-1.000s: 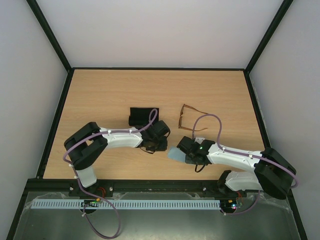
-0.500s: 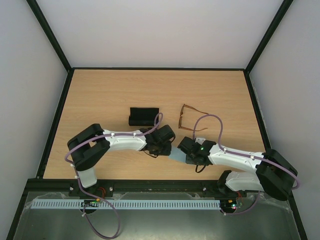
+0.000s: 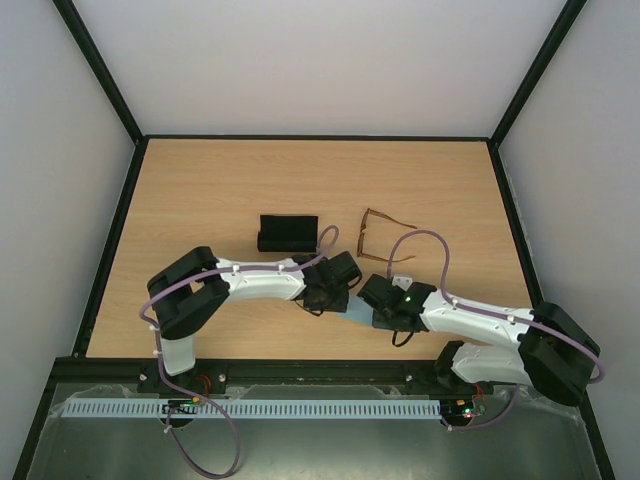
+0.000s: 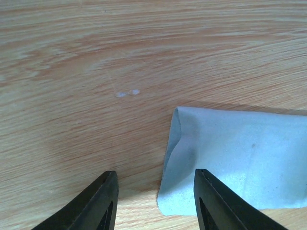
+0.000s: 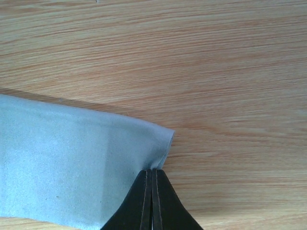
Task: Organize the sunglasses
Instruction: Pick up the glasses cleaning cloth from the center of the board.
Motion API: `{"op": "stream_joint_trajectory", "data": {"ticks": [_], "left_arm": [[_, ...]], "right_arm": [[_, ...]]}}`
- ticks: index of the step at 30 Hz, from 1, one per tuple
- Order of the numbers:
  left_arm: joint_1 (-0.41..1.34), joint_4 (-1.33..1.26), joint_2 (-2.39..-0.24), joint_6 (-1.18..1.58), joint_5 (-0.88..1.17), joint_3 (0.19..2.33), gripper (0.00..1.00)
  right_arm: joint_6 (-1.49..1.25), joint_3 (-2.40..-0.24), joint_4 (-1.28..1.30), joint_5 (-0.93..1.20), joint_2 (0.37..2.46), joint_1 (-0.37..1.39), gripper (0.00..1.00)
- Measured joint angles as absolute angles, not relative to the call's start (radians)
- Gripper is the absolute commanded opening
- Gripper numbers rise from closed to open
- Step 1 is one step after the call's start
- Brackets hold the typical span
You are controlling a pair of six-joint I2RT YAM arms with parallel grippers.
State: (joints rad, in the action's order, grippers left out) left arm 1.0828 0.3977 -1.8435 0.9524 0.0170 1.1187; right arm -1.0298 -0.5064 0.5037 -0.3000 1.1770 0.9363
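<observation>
At the left end effector (image 4: 154, 191), the jaws are seen standing apart in the left wrist view. One finger (image 4: 98, 203) is over bare wood and the other is over the near corner of a light blue cloth (image 4: 235, 158); whether that corner is touched cannot be told. The cloth's left edge is shown curled up into a small open fold, a detail lost in the top view. Two small pale marks (image 4: 127, 93) are noted on the wood just beyond that edge.

At the right end effector (image 5: 152, 177), the jaws are shown pressed together on the cloth's folded edge in the right wrist view. The cloth is spread away to the left of that picture, and bare table (image 5: 216, 62) is seen on the other side.

From the top view alone, both end effectors are found close together near the front middle of the table, with only a sliver of cloth visible between them. The sunglasses (image 3: 366, 232) are recorded lying on the table just beyond the right end effector, apart from it and from the cloth, with the temple arms unfolded. A black case (image 3: 287, 233) is placed to their left, well apart from them, just beyond the left arm. Neither item is caught by either wrist camera. Open wood is left across the far half of the table and at both sides, up to the black edge rail (image 3: 310, 137).
</observation>
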Motion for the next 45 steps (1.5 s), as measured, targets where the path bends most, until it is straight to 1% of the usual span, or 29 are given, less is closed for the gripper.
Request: {"op": "stream_joint_trajectory", "data": {"ticks": [13, 26, 31, 32, 34, 36, 39, 45], "left_arm": [[1.105, 0.518, -1.921, 0.949, -0.072, 1.232, 0.42], [1.111, 0.560, -1.940, 0.946, -0.144, 1.253, 0.40], [1.111, 0.547, -1.917, 0.948, -0.157, 1.222, 0.42], [1.111, 0.540, -1.900, 0.948, -0.154, 1.201, 0.41], [1.109, 0.537, -1.863, 0.947, -0.133, 1.158, 0.33], [1.105, 0.532, -1.839, 0.942, -0.095, 1.132, 0.28], [1.105, 0.491, -1.830, 0.925, -0.036, 1.129, 0.26], [1.108, 0.415, -1.835, 0.911, 0.041, 1.129, 0.26]], "right_arm": [[-1.030, -0.492, 0.504, -0.294, 1.150, 0.936, 0.01], [-1.032, -0.478, 0.503, -0.289, 1.141, 0.936, 0.01], [-1.032, -0.477, 0.500, -0.288, 1.140, 0.936, 0.01], [-1.032, -0.477, 0.498, -0.288, 1.139, 0.936, 0.01], [-1.032, -0.476, 0.495, -0.287, 1.138, 0.936, 0.01], [-1.032, -0.475, 0.494, -0.285, 1.135, 0.936, 0.01], [-1.032, -0.473, 0.493, -0.281, 1.132, 0.936, 0.01], [-1.032, -0.468, 0.490, -0.279, 1.125, 0.936, 0.01]]}}
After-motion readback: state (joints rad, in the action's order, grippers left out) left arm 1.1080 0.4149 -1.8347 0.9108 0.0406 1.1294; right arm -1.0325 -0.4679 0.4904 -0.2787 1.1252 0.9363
